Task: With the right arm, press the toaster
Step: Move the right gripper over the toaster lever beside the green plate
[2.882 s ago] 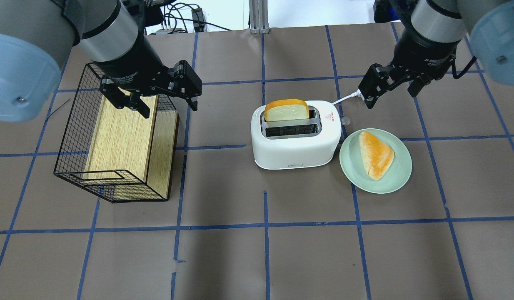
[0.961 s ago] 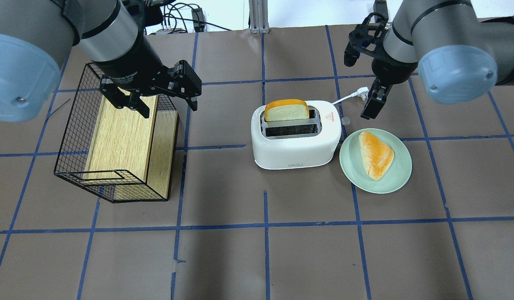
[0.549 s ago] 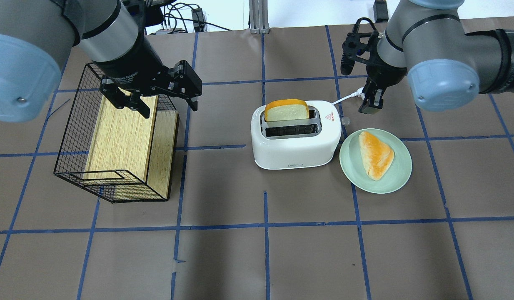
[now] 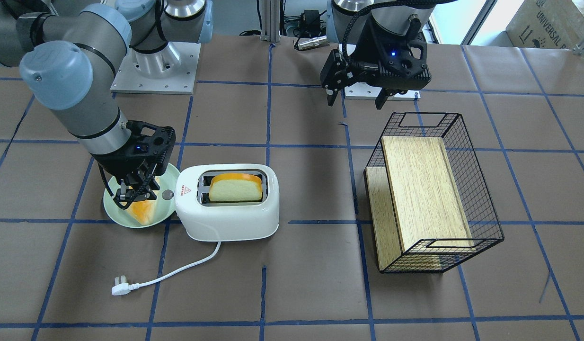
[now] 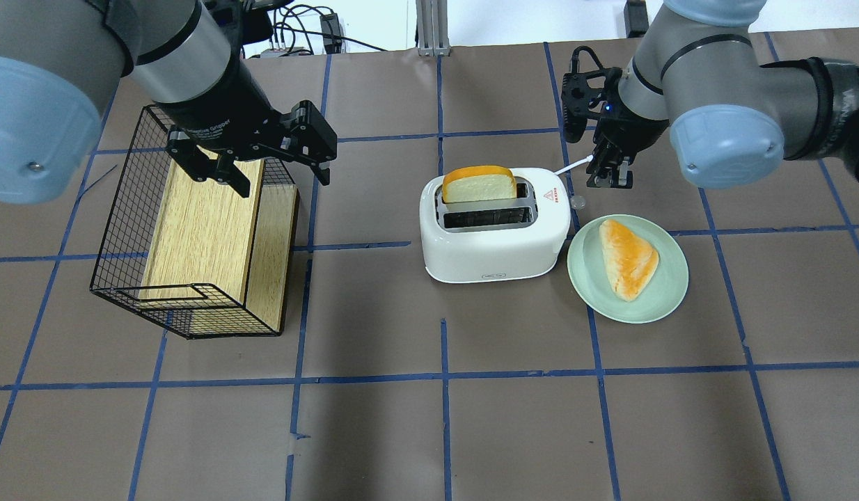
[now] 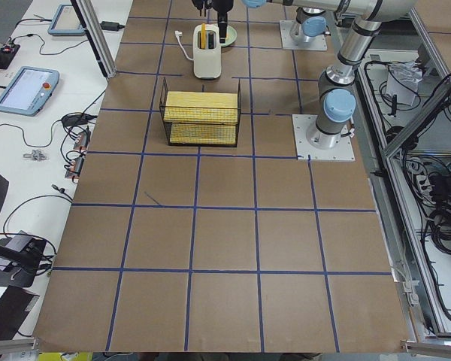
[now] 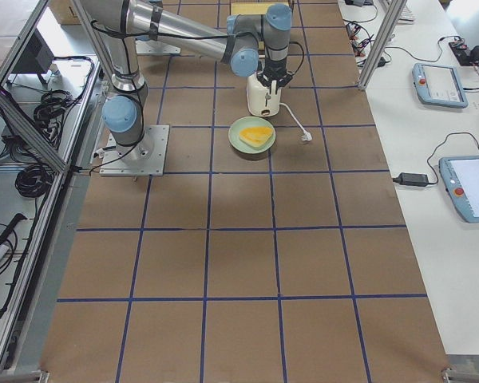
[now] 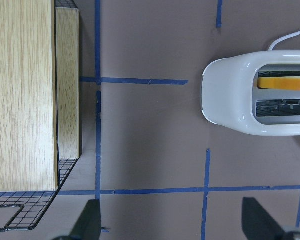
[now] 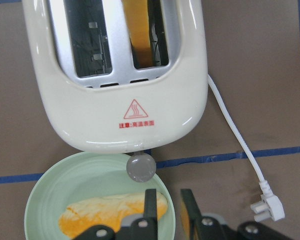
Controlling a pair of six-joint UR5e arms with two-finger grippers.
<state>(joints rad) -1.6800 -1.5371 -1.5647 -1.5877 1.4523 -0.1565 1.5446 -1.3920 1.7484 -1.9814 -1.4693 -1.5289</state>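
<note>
We judge the press not yet made: the white toaster (image 5: 494, 224) stands mid-table with a bread slice (image 5: 479, 184) high in its far slot, the grey lever knob (image 9: 141, 167) untouched. Our right gripper (image 9: 166, 202) hovers just beyond that knob, jaws nearly together on nothing, so lowering onto it is left. Our left gripper (image 5: 264, 158) hangs with jaws apart over the wire basket (image 5: 186, 229)

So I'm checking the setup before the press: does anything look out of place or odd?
The toaster is unplugged: its plug lies loose on the table. The wire basket stands upright. Only one slot holds bread; another piece sits on the plate.
</note>
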